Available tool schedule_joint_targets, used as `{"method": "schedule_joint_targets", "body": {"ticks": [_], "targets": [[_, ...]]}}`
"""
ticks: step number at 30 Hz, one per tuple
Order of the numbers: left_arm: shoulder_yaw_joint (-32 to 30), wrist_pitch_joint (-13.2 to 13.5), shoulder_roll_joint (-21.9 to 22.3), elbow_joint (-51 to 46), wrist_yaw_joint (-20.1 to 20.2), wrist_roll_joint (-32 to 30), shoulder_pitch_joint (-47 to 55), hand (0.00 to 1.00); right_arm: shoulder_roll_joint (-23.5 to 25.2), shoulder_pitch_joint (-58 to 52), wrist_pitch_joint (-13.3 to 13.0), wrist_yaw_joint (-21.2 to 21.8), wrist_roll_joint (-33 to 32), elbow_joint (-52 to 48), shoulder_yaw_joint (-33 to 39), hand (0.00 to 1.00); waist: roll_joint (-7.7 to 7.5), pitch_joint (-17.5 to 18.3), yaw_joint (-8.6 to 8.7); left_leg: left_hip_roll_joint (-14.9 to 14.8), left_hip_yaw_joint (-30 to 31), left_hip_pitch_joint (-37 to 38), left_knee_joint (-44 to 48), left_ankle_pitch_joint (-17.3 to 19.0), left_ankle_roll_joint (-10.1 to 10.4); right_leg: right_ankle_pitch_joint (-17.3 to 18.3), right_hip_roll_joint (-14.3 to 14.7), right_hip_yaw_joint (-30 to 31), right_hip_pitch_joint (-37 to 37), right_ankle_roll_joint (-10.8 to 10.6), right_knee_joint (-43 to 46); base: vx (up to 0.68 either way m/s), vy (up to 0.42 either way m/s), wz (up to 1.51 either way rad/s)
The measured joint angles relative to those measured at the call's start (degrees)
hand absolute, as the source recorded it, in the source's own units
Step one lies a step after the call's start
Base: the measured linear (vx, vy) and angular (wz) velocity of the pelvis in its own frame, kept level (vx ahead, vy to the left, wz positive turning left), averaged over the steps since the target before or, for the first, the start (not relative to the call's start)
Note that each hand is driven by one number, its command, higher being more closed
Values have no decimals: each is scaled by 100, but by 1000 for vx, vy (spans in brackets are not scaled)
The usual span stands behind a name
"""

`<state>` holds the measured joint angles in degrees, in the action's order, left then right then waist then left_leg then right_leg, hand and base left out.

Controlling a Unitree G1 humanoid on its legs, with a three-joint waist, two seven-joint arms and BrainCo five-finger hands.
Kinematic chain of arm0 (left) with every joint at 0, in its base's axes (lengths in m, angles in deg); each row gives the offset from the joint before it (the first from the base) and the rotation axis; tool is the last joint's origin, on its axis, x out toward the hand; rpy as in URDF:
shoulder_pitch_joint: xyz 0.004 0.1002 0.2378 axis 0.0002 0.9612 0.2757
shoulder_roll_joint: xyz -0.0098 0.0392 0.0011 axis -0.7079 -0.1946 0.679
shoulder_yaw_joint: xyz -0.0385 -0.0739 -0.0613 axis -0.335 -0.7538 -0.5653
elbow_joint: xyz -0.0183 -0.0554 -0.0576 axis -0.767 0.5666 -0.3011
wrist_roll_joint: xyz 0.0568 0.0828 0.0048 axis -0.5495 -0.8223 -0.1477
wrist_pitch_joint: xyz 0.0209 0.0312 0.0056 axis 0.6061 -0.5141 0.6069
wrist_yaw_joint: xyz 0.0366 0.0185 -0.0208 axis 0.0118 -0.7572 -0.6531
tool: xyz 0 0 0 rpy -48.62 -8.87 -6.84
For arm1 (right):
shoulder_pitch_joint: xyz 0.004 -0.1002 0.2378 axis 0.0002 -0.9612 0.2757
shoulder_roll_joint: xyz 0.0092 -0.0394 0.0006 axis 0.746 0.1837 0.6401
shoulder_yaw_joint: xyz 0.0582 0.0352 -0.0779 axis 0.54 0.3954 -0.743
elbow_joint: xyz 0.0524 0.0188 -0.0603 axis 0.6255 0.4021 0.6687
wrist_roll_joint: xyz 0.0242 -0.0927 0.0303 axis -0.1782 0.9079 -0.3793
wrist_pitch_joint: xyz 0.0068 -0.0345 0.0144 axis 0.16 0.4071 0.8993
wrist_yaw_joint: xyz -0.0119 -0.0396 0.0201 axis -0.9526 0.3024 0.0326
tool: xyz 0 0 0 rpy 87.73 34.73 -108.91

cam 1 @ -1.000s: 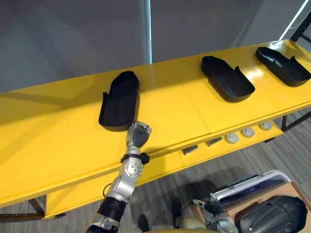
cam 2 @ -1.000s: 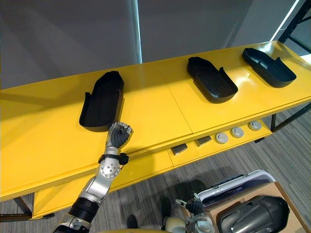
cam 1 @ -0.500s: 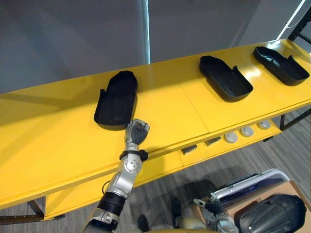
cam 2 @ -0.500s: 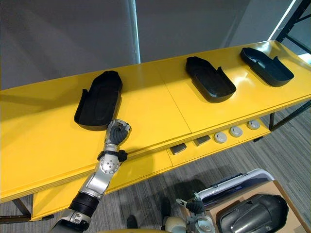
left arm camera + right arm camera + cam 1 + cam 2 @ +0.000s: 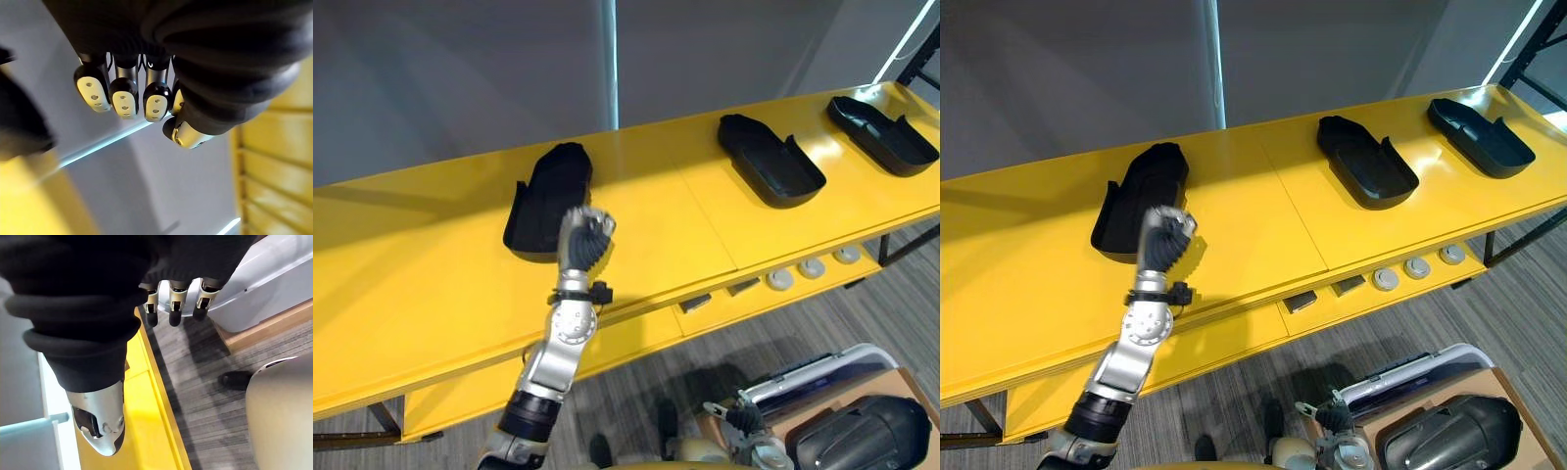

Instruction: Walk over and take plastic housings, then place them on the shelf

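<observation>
Three black plastic housings lie open side up on the long yellow shelf (image 5: 666, 235): a left one (image 5: 551, 196), a middle one (image 5: 771, 159) and a right one (image 5: 883, 134). My left hand (image 5: 584, 235) is raised over the shelf at the near end of the left housing, its fingers (image 5: 156, 103) curled with nothing in them. My right hand (image 5: 176, 303) hangs low beside the shelf's front edge, its fingers relaxed and empty above the grey floor.
A lower yellow ledge carries round silver parts (image 5: 813, 266) and small dark blocks (image 5: 697, 302). At the lower right a white bin (image 5: 813, 377) and a cardboard box hold another dark housing (image 5: 862, 436). A grey wall stands behind the shelf, with a black rack (image 5: 922, 54) at the far right.
My left hand has lifted from the shelf's front edge and now stands higher, overlapping the near end of the left housing. The right hand has stayed low.
</observation>
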<state>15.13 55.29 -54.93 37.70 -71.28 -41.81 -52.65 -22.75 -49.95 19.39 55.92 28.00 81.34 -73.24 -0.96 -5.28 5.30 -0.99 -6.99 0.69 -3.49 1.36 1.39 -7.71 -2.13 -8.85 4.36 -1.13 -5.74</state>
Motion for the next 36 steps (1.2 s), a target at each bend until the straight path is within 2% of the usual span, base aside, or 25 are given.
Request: {"method": "schedule_joint_targets", "body": {"ticks": [1,3,4,8,11,13,14,15,18,21,23,25,30,36], "targets": [[-284,65,-29,-120,-51,98,91,100,4,-2,-1,0,-20,13,19,0,12,-8,2,-1,46,16,6,0,0,17,-2,-42,-44,2,0,-19,12,34],[-1679,218,-32,-280,-361,476,450,100,-43,-3,-3,5,-6,45,14,0,55,-8,-72,-5,218,26,30,14,20,65,-8,-204,-136,26,0,-25,6,38],[-2366,298,-9,-237,-616,974,635,100,-81,-2,4,7,-6,98,16,0,62,-12,-181,-11,262,9,28,19,30,75,-3,-245,-140,39,0,-23,1,28],[-3727,455,189,290,-1116,1906,1370,100,-128,-15,26,-5,-3,236,347,0,68,-16,-409,-13,528,19,46,12,31,144,-15,-501,-282,41,0,0,4,34],[-3743,393,409,1086,-1074,2228,2194,100,-139,-45,35,-12,3,121,386,0,42,4,-645,-14,595,-5,47,18,35,181,-34,-622,-324,33,1,3,20,27],[-3698,245,631,1552,-883,2383,2500,100,-108,-43,45,-11,7,-105,354,0,37,7,-645,-10,658,-11,60,48,-8,210,-56,-732,-371,33,2,1,17,26],[-3578,124,741,2037,-639,2501,2683,100,-64,-44,50,-8,28,-293,330,0,30,13,-644,-12,655,7,106,73,-34,246,-62,-783,-429,33,3,14,22,17],[-3465,-37,837,2613,-357,2500,2789,0,-28,-20,55,-2,51,-458,300,0,26,21,-663,-26,628,-1,205,148,-32,291,-64,-799,-452,25,46,14,21,7],[-3077,-339,1039,4035,283,2685,2885,0,40,-2,61,2,60,-722,108,0,-10,70,-659,-90,523,12,405,245,17,423,-64,-811,-470,26,229,25,7,-3],[-2437,-447,1079,5240,735,2821,2767,0,84,-3,130,-1,59,-719,106,0,-56,117,-654,-105,522,21,430,275,48,481,-63,-835,-490,4,260,46,3,4],[-2134,-472,1092,5716,900,2809,2659,0,82,-5,135,-8,59,-707,116,0,-59,121,-629,-104,511,31,422,275,49,486,-64,-825,-492,0,257,42,17,-3],[-1947,-475,1094,5940,961,2761,2535,0,79,-12,137,-14,58,-686,134,0,-48,116,-626,-105,484,87,395,271,50,488,-60,-798,-512,-1,248,45,19,-8],[-1479,-459,928,6354,1008,2582,2178,0,58,9,148,-51,50,-376,238,0,91,191,-611,-94,451,147,325,254,25,479,-45,-718,-539,-9,158,37,17,-8],[-1154,-461,772,6431,1001,2275,2114,0,30,154,161,-70,60,-175,322,0,81,181,-583,-101,384,296,228,258,36,437,-1,-637,-620,-12,15,36,11,-8]]}}
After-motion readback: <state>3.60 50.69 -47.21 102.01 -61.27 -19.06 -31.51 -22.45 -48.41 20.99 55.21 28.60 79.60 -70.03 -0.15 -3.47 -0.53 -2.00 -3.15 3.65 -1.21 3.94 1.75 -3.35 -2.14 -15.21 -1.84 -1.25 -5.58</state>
